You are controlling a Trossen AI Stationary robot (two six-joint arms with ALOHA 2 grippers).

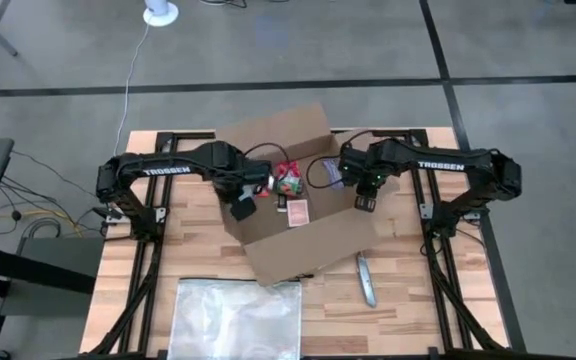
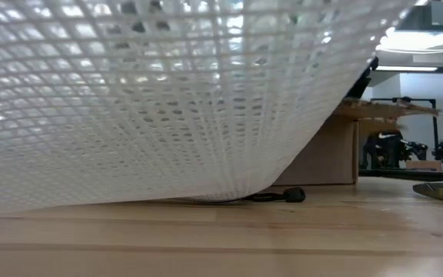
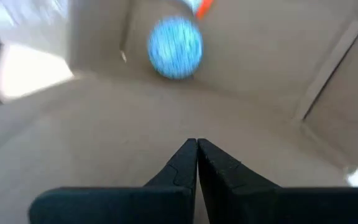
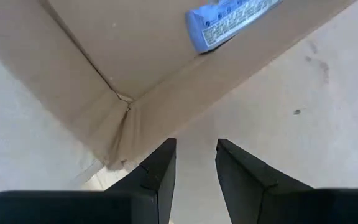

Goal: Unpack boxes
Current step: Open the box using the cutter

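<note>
A clear plastic bag [image 1: 236, 318] lies at the near edge of the desk [image 1: 408, 310], with a grey utility knife [image 1: 366, 281] to its right. Beyond them the opened cardboard box [image 1: 308, 240] sits mid-desk, flaps spread. The left gripper [image 3: 197, 163] is inside the box, fingers clenched together on nothing, near a blue ball [image 3: 175, 48]. The right gripper [image 4: 195, 163] hangs over the box's right wall, fingers released.

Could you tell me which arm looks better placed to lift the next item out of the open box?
Probably the left: its gripper is inside the cardboard box, fingers shut, near a blue item. The right gripper is open at the box's edge.
</note>
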